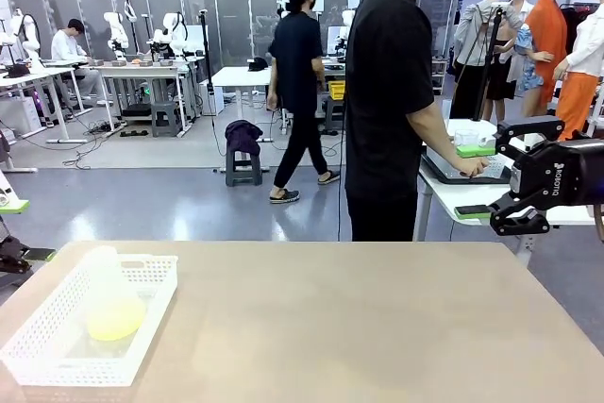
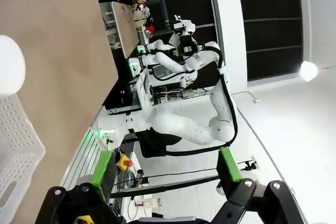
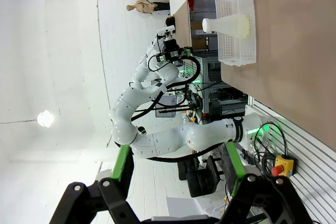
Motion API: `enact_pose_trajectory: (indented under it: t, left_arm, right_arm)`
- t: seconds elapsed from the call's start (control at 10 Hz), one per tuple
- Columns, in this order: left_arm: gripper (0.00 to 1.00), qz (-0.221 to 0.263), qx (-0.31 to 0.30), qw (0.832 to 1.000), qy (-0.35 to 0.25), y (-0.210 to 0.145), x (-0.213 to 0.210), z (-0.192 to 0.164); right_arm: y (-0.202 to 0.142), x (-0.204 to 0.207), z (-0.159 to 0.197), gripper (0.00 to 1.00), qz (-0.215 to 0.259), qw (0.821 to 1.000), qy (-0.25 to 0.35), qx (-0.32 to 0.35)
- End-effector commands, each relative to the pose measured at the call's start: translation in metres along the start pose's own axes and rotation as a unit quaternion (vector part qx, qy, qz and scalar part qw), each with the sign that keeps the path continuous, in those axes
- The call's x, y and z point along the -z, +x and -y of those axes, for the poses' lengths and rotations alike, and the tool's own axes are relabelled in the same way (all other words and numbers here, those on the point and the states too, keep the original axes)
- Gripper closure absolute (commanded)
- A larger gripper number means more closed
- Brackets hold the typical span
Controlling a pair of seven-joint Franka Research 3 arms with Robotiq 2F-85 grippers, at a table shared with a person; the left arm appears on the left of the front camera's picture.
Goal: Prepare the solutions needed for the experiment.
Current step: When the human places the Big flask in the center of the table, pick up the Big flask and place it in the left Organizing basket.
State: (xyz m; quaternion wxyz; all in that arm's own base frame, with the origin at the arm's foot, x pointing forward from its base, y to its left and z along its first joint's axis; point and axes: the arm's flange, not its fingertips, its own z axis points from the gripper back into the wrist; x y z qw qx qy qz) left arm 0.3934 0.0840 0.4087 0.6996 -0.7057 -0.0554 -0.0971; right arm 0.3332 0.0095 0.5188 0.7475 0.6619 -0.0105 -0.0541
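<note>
On the tan table [image 1: 359, 327], a white perforated basket [image 1: 151, 276] is seen at lower left holding a flask with the pale yellow solutions [image 1: 115, 318], while the right gripper [image 1: 491, 178], jaws spread and empty, is held at the right edge, and the left gripper [image 2: 165, 169] is likewise released.

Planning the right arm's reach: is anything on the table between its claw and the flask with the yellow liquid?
Nothing visible on the tabletop between the claw and the basket. The right claw hangs open at the table's right edge; bare table stretches to the white basket at left. The flask holding the yellow liquid stands inside it, so the basket's wall surrounds its base.
</note>
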Motion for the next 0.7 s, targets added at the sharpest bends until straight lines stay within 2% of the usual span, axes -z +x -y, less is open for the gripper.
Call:
enact_pose_trajectory:
  t: [0.0, 0.6]
  left_arm:
    - [0.02, 0.009, 0.014, 1.0, 0.001, -0.0044, -0.0035, 0.0072]
    - [0.02, 0.009, 0.014, 1.0, 0.001, -0.0044, -0.0035, 0.0072]
  right_arm:
    - [0.0, -0.0001, -0.0019, 0.15, -0.001, 1.0, 0.006, -0.001]
    - [0.0, -0.0001, -0.0019, 0.15, -0.001, 1.0, 0.006, -0.001]
